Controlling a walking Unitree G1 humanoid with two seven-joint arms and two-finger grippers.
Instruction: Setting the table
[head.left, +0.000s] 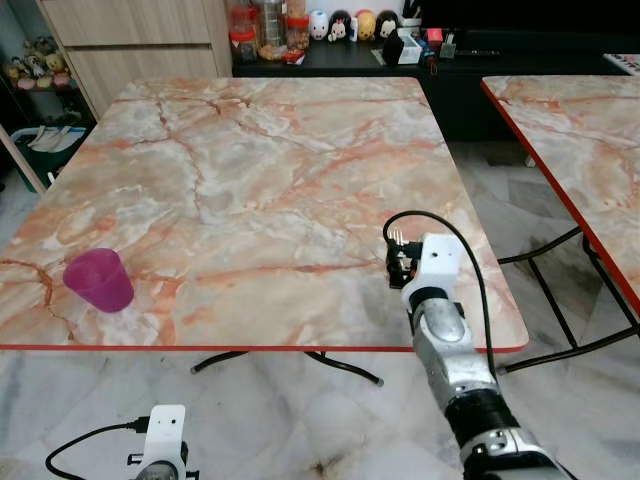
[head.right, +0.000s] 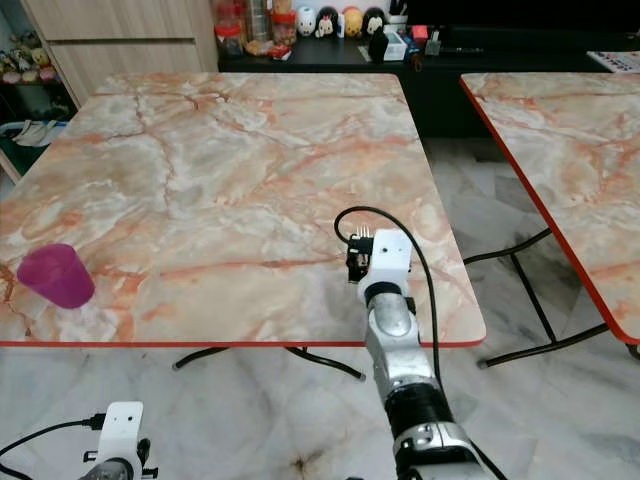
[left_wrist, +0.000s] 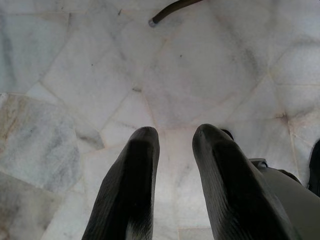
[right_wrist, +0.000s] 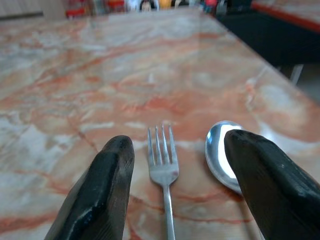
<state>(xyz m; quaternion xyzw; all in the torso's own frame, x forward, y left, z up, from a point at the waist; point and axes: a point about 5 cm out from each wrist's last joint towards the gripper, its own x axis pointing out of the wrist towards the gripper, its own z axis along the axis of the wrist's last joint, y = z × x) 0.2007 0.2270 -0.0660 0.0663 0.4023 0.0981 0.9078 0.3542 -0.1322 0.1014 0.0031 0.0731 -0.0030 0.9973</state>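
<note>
The thin silver metal fork (right_wrist: 164, 165) and the polished silver metal spoon (right_wrist: 223, 154) lie side by side, apart, near the worktop's front edge toward its right corner. Both look stiff, light and slippery, lying flat on hard stone; I judge the handle's narrow sides the best hold. The right gripper (right_wrist: 185, 195) hovers low over them, its fingers (right_wrist: 102, 190) released and spread, the fork between them. The orange-veined marble worktop with a red rim (head.left: 250, 180) is glossy. A magenta plastic cup (head.left: 99, 280) stands near the front left corner. The left gripper (left_wrist: 172, 185) hangs idle above the pale marble floor (left_wrist: 75, 75), fingers slightly parted.
</note>
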